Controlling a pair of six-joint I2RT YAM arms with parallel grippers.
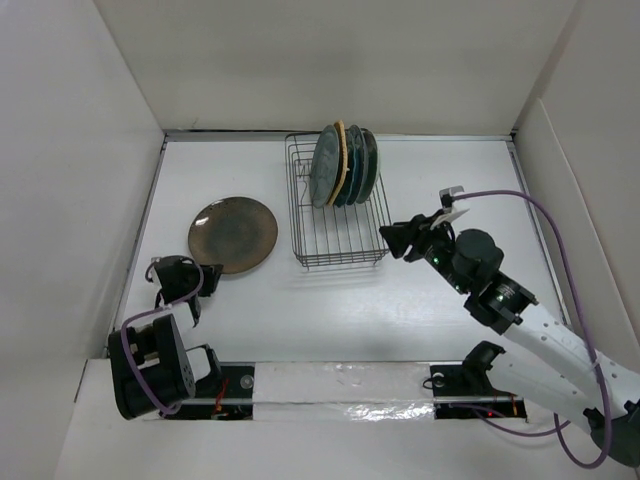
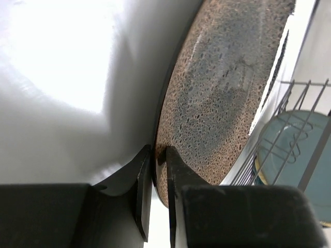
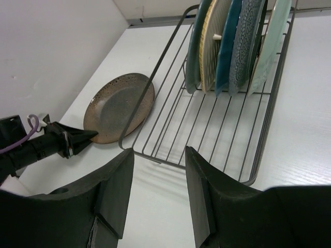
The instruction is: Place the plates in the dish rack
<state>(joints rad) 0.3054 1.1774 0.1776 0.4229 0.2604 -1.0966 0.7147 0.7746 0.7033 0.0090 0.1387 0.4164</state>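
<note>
Done: five plates [image 3: 248, 46] by my count, upright at dish rack [image 1: 340, 238] far end.
Remaining: brown plate [image 1: 233, 234], flat just left of dish rack.
Left gripper [image 2: 159, 155]: pinched on brown plate's rim.
Right gripper [image 3: 159, 155]: half open, empty, at dish rack's near right corner.

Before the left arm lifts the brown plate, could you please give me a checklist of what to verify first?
1. Left claw shut on the near rim of the brown plate: ok.
2. Grip deep enough to survive the lift: cannot tell.
3. Free slots in the near half of the dish rack: ok.
4. Racked plates standing upright at the far end: ok.
5. Right claw open, empty, by the rack's near right corner, away from the brown plate: ok.
</note>
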